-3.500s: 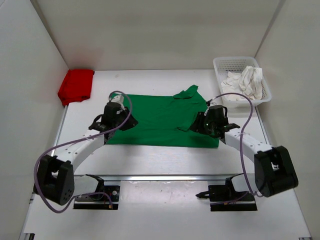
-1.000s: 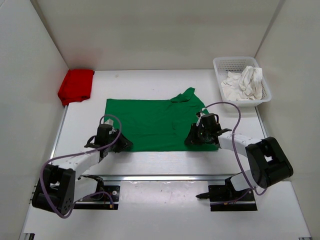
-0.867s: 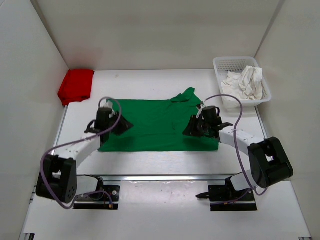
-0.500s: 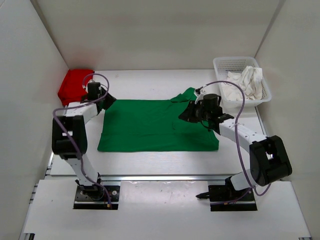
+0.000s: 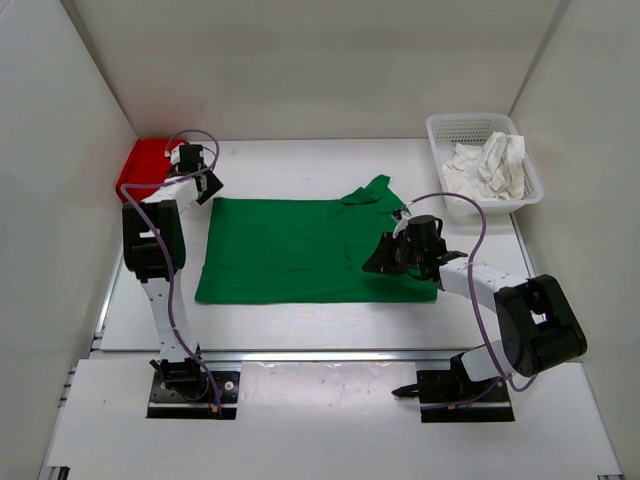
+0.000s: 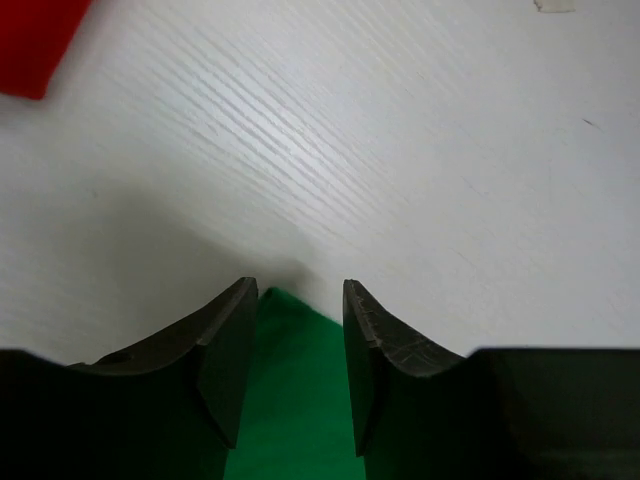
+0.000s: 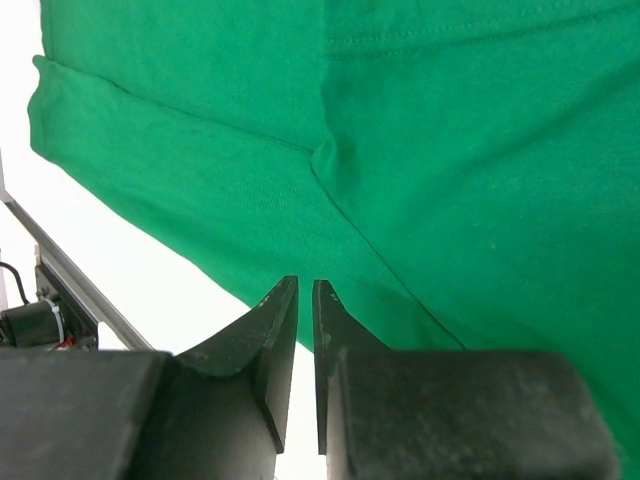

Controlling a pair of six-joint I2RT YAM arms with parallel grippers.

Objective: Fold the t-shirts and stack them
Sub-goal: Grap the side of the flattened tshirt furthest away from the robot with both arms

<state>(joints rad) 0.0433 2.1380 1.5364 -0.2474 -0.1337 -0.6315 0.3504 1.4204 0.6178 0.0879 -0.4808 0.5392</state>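
The green t-shirt [image 5: 300, 250] lies spread flat mid-table. My left gripper [image 5: 203, 190] is at its far left corner. In the left wrist view the left gripper [image 6: 298, 290] is open, and the green t-shirt's corner [image 6: 295, 400] lies in the gap, touching neither finger. My right gripper [image 5: 378, 262] hovers low over the shirt's right part. Seen from the right wrist, the right gripper [image 7: 305, 285] is shut to a thin slit above the green t-shirt [image 7: 450, 150], with no cloth between its fingers. The red t-shirt [image 5: 145, 165] lies folded at the far left. The white t-shirt [image 5: 488, 165] is crumpled in the basket.
A white mesh basket [image 5: 470, 128] stands at the far right corner. White walls close the table in on the left, back and right. A metal rail [image 5: 320, 353] runs along the near edge, and the red t-shirt's edge [image 6: 30, 45] shows beside the left gripper.
The left arm swung from the shirt's near left edge to its far left corner and its jaws widened. The right gripper went toward the sleeve, then came back toward the near edge.
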